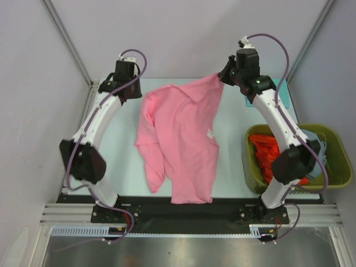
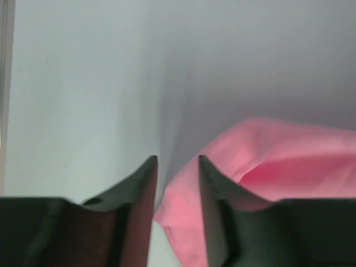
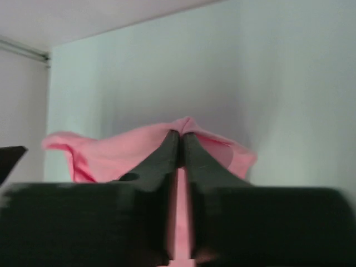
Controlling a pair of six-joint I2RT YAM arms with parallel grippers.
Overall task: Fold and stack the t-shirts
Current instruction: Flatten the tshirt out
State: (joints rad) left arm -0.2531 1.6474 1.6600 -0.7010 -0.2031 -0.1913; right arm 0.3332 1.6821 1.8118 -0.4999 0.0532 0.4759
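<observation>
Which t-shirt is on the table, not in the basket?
The pink t-shirt: it lies spread on the table, while the orange-red t-shirt and the grey-blue t-shirt are bunched inside the olive-green basket.

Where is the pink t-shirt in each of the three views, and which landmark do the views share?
Top external: the pink t-shirt lies spread mid-table between the arms, its far right corner raised.
Left wrist: lower right, beside and behind the open left fingers.
Right wrist: centre, pinched between the shut right fingers.
Shared landmark: the pale table under the shirt.
</observation>
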